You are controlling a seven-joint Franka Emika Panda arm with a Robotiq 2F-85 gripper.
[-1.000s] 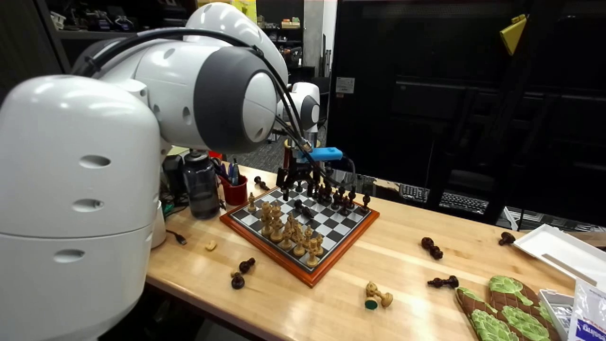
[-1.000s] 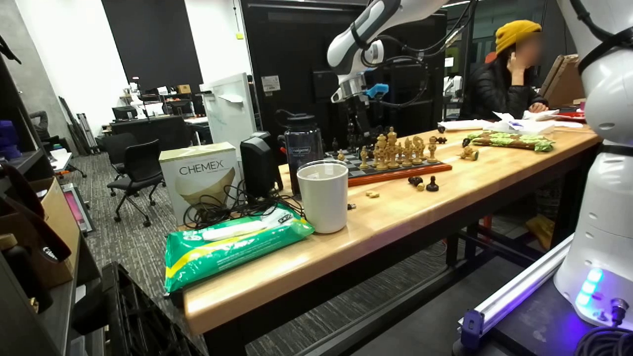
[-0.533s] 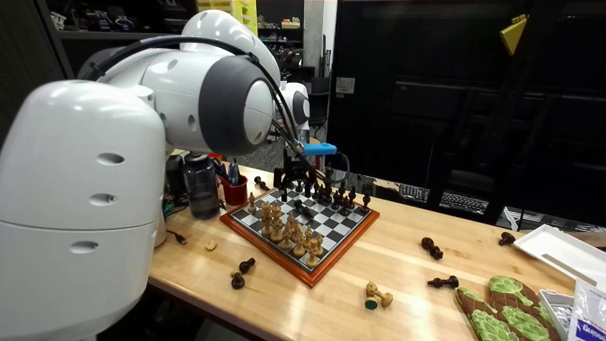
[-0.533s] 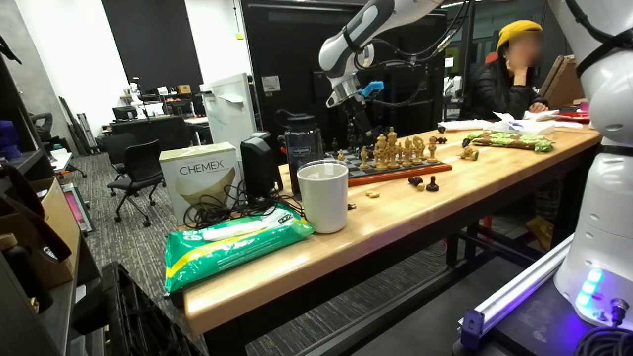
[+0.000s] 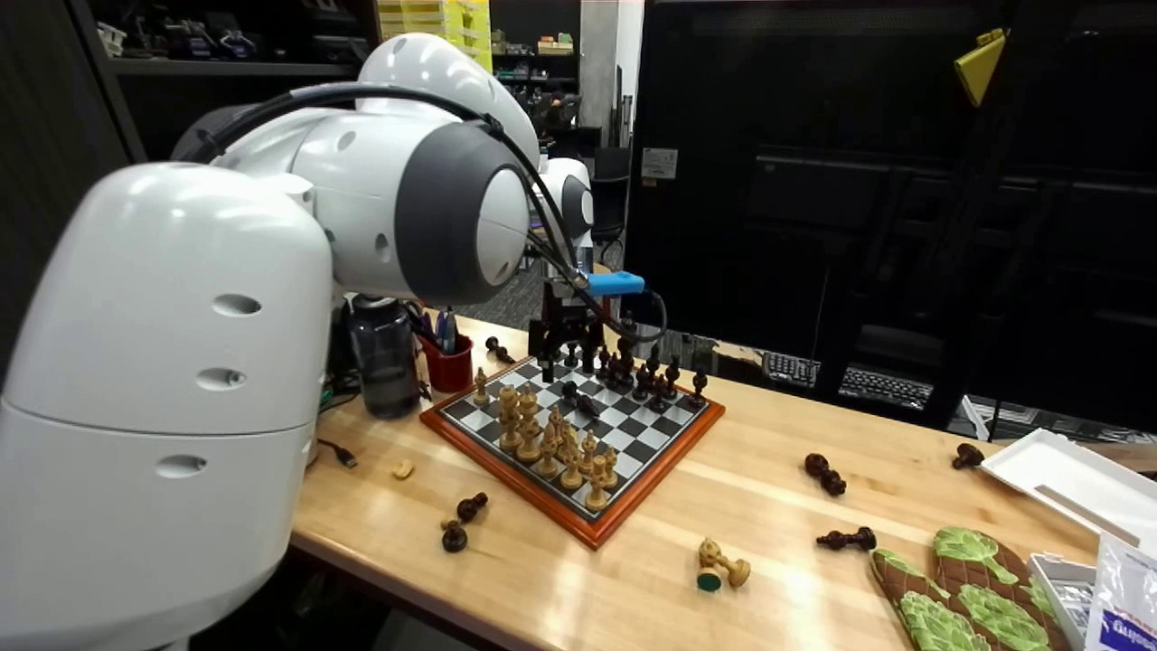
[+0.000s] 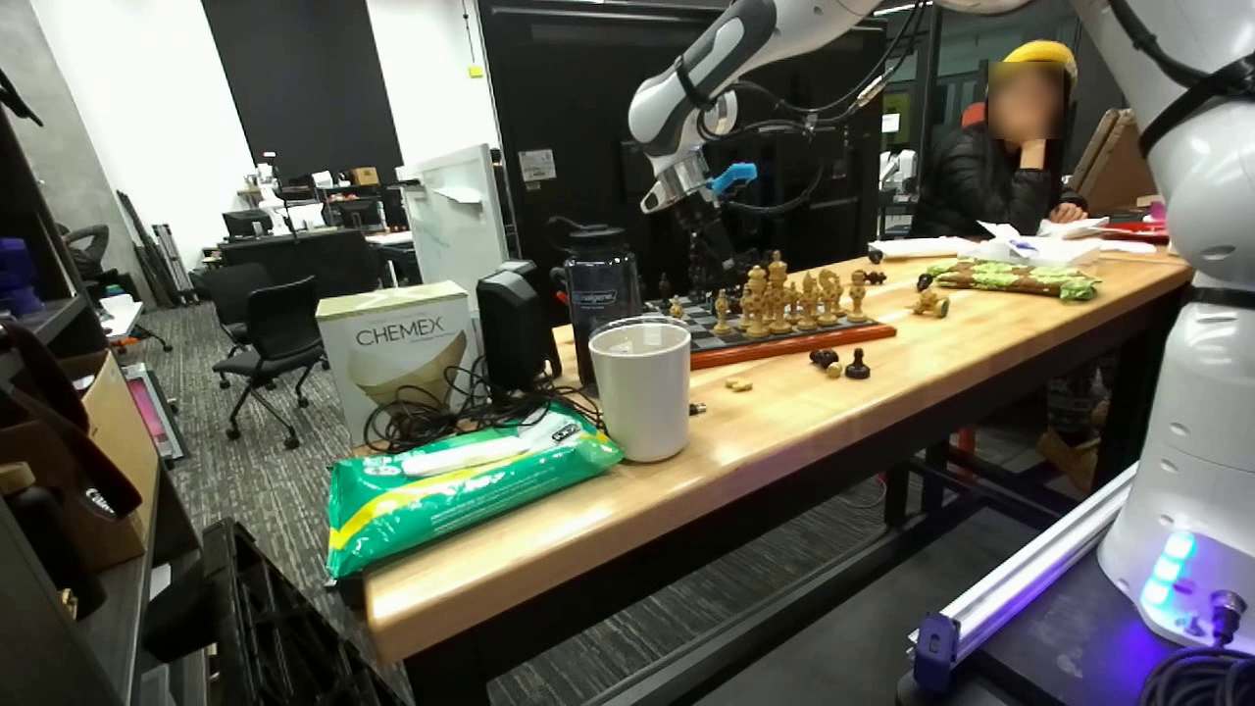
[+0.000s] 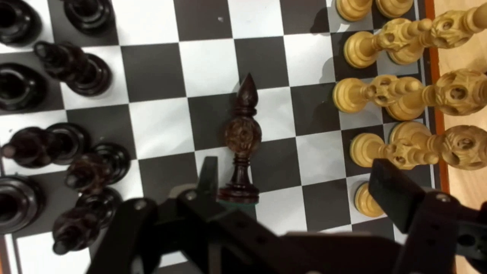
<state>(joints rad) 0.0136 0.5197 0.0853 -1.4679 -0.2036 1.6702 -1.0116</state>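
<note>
Black panelling (image 5: 859,181) stands behind a pale wooden table (image 5: 759,452) in an exterior view. At the left end, a green packet (image 6: 471,500) lies beside a white mug (image 6: 640,392), and a dark water bottle (image 5: 383,357) stands farther off. Right of the bottle comes a red pen cup (image 5: 449,369), with a fallen chess piece (image 5: 496,349) on the table just beyond it. Next sits the chessboard (image 5: 655,472), rimmed in reddish wood, with pale pieces (image 5: 509,407) standing mostly along its near left side. Over it hangs the gripper (image 7: 292,167), its fingers (image 7: 208,177) spread well apart; how high it is above the squares is hard to judge. Nearest to it is a toppled dark piece (image 7: 242,135), lying on the chessboard between the pale pieces and the upright dark pieces (image 5: 641,387) that line the far right side. Its base is turned toward the gripper, near the finger at left in the wrist view, and its pointed tip is turned away. Past the chessboard, two fallen pale pieces (image 5: 714,556) lie together toward the near edge of the table, fallen dark pieces (image 5: 859,539) lie farther right, and at the right end are a leaf-patterned quilted cloth (image 5: 994,606) and a shallow white tray (image 5: 1076,475).
</note>
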